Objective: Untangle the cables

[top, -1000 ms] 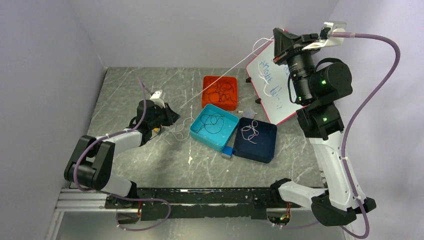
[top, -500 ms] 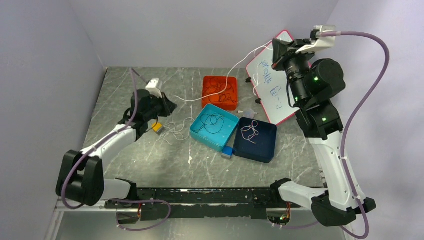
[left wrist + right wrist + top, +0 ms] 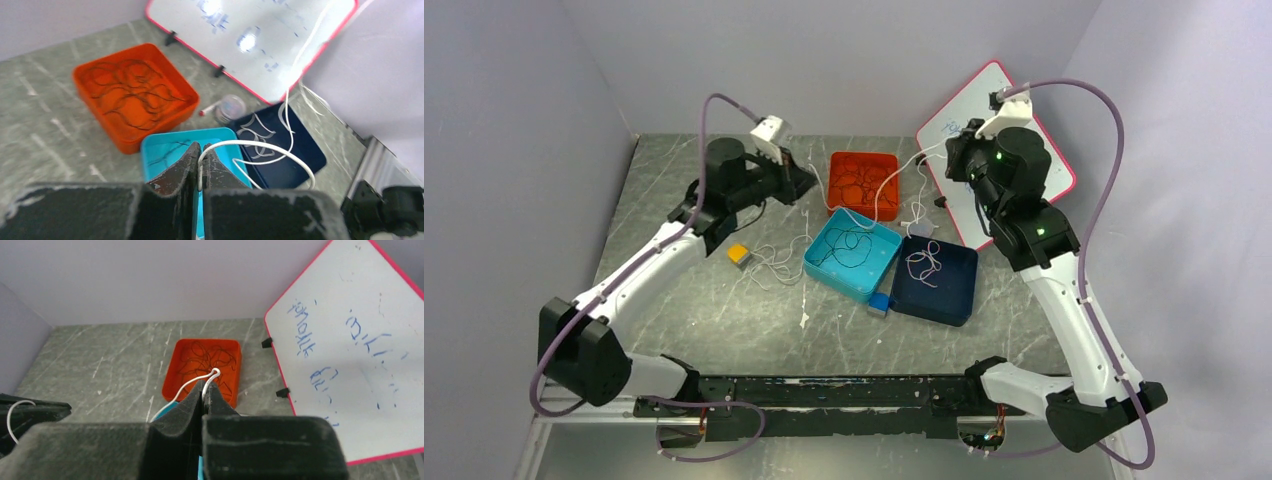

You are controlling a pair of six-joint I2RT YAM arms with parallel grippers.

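Cable of white colour, the white cable (image 3: pixel 260 143), hangs in the air between my two pincers. My left pincer (image 3: pixel 199 150) is clenched on one part of it. In the left wrist view the cord comes out from between the closed tips and makes a wide bow over the teal tray (image 3: pixel 834 285) and the dark blue tray (image 3: pixel 929 315). My right pincer (image 3: pixel 205 385) is clenched on another part, and a small loop stands out just above its tips. Seen from above, the cable sags from the left pincer, passes low near the orange tray (image 3: pixel 864 154) and rises to the right pincer, which is in front of the whiteboard (image 3: pixel 954 120). Both pincers are well above the worktop (image 3: pixel 724 320).

Other cables lie lower. A black tangle (image 3: pixel 861 185) fills the orange tray. A black loop (image 3: pixel 852 243) lies in the teal tray. A short white cord (image 3: pixel 923 262) is curled in the dark blue tray. A loose white cord (image 3: pixel 776 265) lies on the worktop left of the teal tray, near a yellow block (image 3: pixel 738 254). Whether it joins the held cable I cannot tell.

The three trays stand close together in the middle of the worktop, with the orange one farthest from my bases. The whiteboard leans behind them, at the right.
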